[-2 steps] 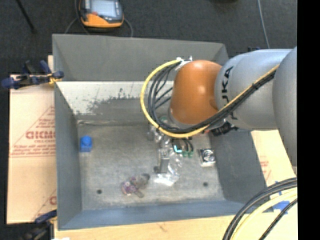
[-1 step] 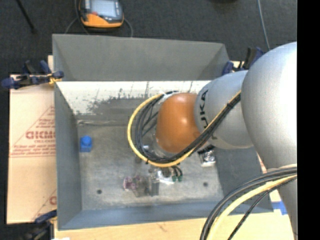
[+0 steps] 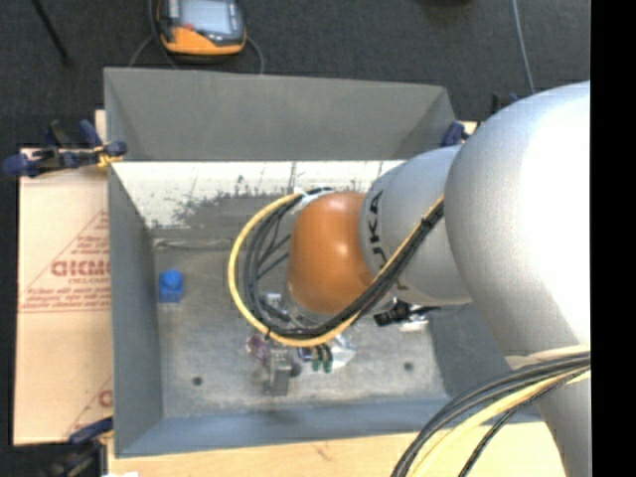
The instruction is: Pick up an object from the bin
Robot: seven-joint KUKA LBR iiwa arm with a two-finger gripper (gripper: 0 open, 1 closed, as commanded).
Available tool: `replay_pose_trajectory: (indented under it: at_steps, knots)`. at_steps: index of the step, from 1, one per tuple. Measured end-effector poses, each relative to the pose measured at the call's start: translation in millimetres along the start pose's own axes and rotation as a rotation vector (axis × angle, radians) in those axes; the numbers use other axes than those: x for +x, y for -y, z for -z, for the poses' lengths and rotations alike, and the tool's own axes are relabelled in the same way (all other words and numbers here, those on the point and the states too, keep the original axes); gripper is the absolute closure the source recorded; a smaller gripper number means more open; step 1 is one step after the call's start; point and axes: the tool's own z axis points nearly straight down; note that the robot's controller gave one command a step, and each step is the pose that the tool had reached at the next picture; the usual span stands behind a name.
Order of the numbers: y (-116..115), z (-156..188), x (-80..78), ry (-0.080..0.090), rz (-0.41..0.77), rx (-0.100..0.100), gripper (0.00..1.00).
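Item: grey metal bin (image 3: 129, 296), seen from above, floor scuffed and mostly bare. Far left of the floor: one small blue block (image 3: 171, 286), standing alone close to the left wall and well apart from the pincer. Front centre: pincer (image 3: 277, 374), lowered close to the floor near the front wall; whether it is open or closed cannot be told, nor whether it has hold of anything. Just beside it, left: a small purplish bit (image 3: 258, 346), kind not clear. Just beside it, right: a small piece with green in it (image 3: 322, 363), lying against something pale, shape not clear. Above these: orange cover (image 3: 323, 251) on the wrist, ringed by a loop of yellow and dark cables (image 3: 238, 256). Right: white arm (image 3: 517, 217), reaching in over the right wall.
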Motion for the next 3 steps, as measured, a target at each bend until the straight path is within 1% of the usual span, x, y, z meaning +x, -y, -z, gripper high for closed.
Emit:
replay_pose_trajectory:
  at_steps: [1, 2, 3]
  knots:
    - [1, 0, -0.6, 0.001, -0.003, 0.001, 1.00]
    - [-24, 105, -2.3, 0.011, 0.028, -0.002, 1.00]
    - [-32, 166, -7.9, 0.010, 0.239, 0.002, 1.00]
